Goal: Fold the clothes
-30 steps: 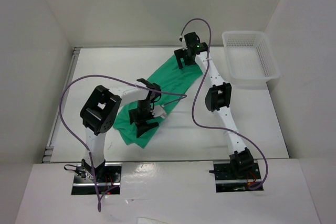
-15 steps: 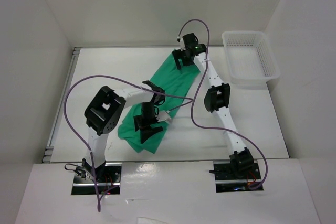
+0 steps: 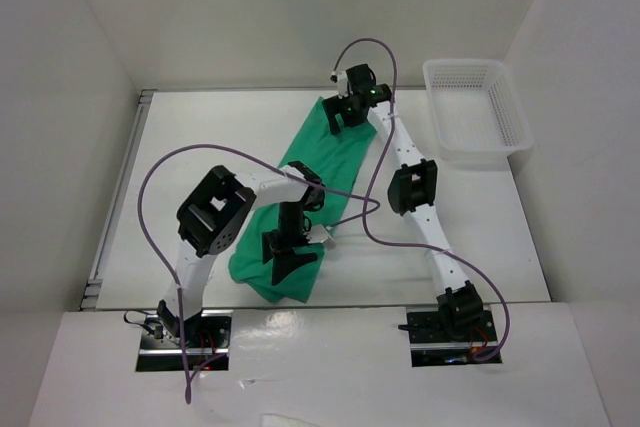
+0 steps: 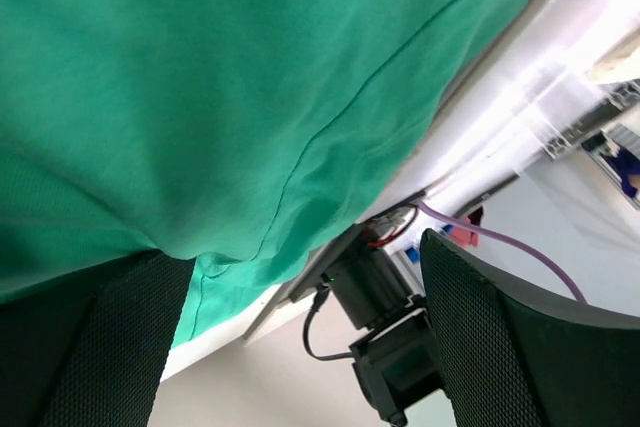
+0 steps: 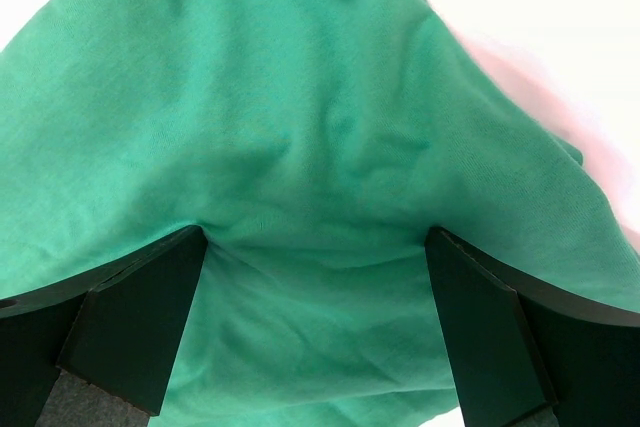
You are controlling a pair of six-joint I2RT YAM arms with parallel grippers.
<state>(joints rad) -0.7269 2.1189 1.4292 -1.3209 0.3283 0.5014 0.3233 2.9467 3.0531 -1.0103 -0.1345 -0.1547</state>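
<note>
The left gripper (image 3: 290, 259) stands with jaws spread wide, grasping nothing, over the end of the green T-shirt (image 3: 320, 162) farthest from the white mesh basket (image 3: 470, 152); the right gripper (image 3: 345, 117), likewise released, hangs over the end nearest the basket; the shirt lies rumpled in a diagonal band on the table (image 3: 200, 137), left of the basket and apart from it.

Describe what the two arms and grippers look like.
Both have white links and black joint housings. The left arm and right arm each trail a looping purple cable. The left gripper and right gripper are black, with textured pads. A green light glows on the right wrist.
</note>
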